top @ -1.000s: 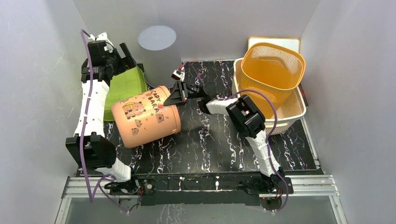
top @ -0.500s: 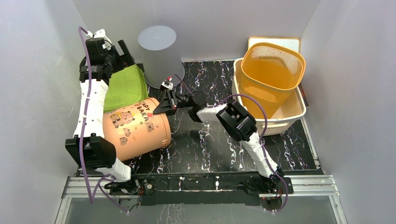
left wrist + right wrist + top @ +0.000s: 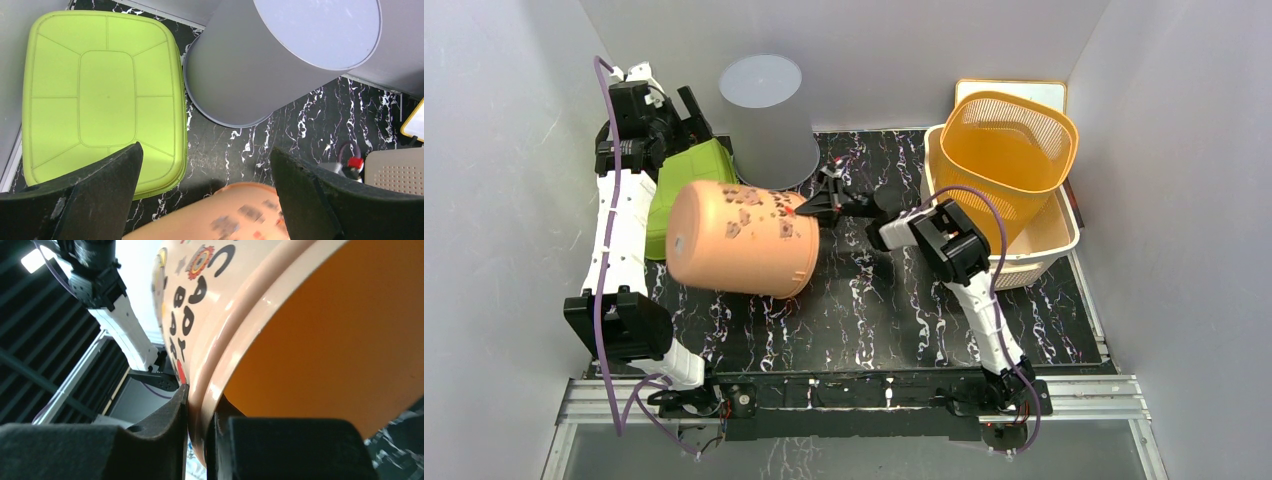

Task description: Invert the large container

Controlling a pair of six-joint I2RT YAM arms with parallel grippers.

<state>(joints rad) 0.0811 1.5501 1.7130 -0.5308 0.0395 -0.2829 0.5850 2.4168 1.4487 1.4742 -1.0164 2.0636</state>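
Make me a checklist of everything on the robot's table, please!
Surface: black marbled table.
Job's things: peach bin tipped on its side, opening facing the right arm, not yet upside down.
Clutter: grey bin and green tub, both bottom up; orange basket sitting in a cream basket.
Hands: right hand shut on the peach bin's rim; left hand open, holding nothing.
Cables: purple cables along both arms; no snag seen.
Surroundings: white walls; metal rail at the near edge.
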